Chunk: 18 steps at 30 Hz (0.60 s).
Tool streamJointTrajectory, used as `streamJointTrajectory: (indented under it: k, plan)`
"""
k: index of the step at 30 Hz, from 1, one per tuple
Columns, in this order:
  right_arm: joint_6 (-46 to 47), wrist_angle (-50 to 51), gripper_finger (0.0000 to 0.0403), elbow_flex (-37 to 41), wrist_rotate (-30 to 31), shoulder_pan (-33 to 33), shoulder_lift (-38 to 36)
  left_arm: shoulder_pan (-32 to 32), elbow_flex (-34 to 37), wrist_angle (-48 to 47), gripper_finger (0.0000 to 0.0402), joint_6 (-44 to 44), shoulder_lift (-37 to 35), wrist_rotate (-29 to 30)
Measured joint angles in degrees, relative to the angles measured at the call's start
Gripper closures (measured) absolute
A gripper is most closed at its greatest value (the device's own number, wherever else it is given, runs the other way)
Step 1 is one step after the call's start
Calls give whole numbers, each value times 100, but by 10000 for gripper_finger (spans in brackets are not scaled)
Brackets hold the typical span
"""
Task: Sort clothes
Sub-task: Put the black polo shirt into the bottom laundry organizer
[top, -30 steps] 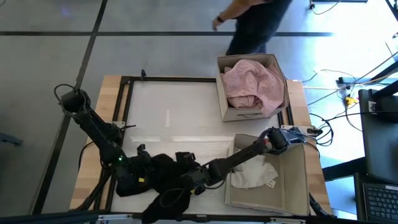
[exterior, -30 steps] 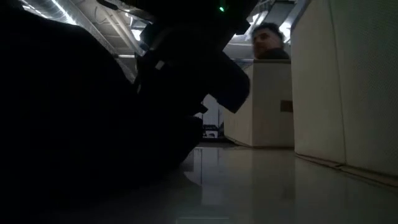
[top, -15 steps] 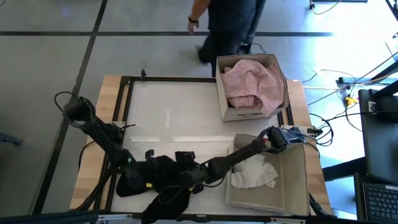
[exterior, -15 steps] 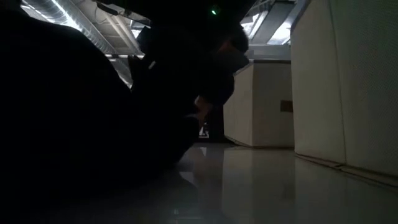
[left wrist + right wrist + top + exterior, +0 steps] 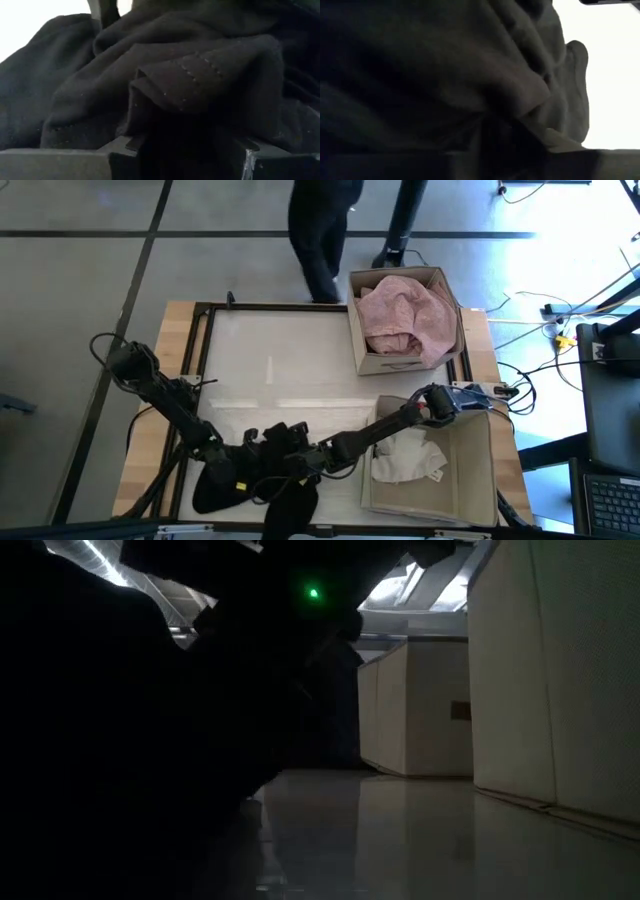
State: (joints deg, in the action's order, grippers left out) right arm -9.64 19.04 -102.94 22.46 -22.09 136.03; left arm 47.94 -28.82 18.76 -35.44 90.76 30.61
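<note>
A black garment (image 5: 215, 490) lies bunched at the table's near edge, and one end (image 5: 290, 515) hangs over that edge. It fills the left of the low view (image 5: 120, 740). My left gripper (image 5: 240, 472) is part open at its left part. My right gripper (image 5: 298, 460) reaches in from the right and is shut on its right part. A pale pink garment (image 5: 405, 315) lies in the far cardboard box (image 5: 355, 330). Small white garments (image 5: 405, 458) lie in the near box (image 5: 470, 470). My left gripper has a stitched fold of the black garment (image 5: 190, 95) before its two parted fingers (image 5: 120, 147), in several layers. It comes slanting down from the table's far left. The cloth lies slack on the table around it. My right gripper has a bunched fold of the black garment (image 5: 520, 95). The cloth hides its fingers, so the hold does not show. It comes nearly level from the table's right side.
The two tan boxes stand at the table's right, one far (image 5: 420, 710) and one near (image 5: 560, 670). The white mat (image 5: 280, 370) is bare at the centre and far left. A person (image 5: 320, 230) walks on the floor beyond the far edge.
The left gripper has gone toward the table's near edge with the black garment, and the right one has hardly moved. The garment has slid toward the near edge and bunched up, and more of it hangs over that edge. The person behind the table has walked left.
</note>
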Motion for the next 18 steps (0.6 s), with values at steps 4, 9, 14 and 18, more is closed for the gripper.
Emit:
streamJointTrajectory:
  k: [4, 9, 14, 18]
  plan:
    - [-277, 34, 383, -14, 30, -1, -14, 4, 0, -12, 256, -1, -14, 84]
    - [-433, 364, 363, -148, 303, -123, -126, 0, 0, -138, 256, 11, -371, 155]
    - [-583, 1054, 383, -420, 681, -188, -471, 104, -9, -806, 256, -180, -1122, 212]
    - [-583, 1465, 383, -455, 949, -184, -888, 350, -11, -1476, 256, -645, -1614, 223]
